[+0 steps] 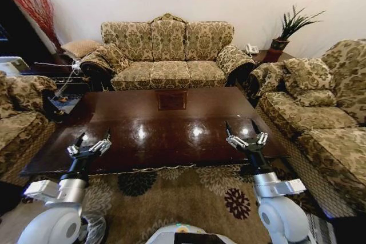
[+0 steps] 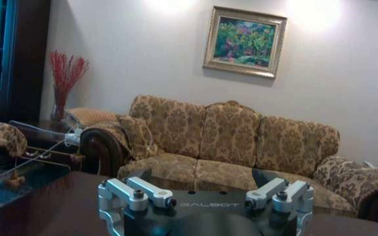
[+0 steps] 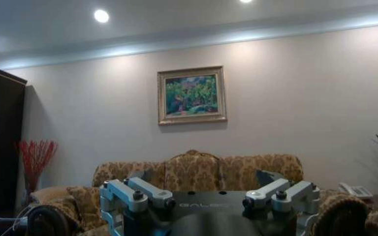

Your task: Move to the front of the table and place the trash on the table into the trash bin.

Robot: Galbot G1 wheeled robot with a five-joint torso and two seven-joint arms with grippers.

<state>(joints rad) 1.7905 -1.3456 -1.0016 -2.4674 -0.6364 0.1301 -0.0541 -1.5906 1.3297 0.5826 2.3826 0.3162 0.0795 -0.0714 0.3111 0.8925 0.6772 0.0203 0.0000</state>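
Observation:
The table [image 1: 171,132] is a low, glossy dark brown one with a square inlay [image 1: 171,100], and it stands right in front of me. The trash is a small white scrap on the table's right part, just beyond my right gripper. My left gripper [image 1: 93,136] hovers open over the table's near left edge, holding nothing. Over the near right edge my right gripper [image 1: 241,127] is also open and holds nothing. A bit of translucent plastic [image 1: 94,228] shows by my left arm at the bottom; I cannot tell whether it is the trash bin. The left gripper [image 2: 205,189] and the right gripper [image 3: 205,187] point level toward the far sofa.
A patterned sofa [image 1: 168,55] stands behind the table, another sofa [image 1: 320,118] on the right and an armchair [image 1: 20,118] on the left. A glass side table [image 1: 63,98] sits at the far left. A floral rug [image 1: 189,192] lies between me and the table.

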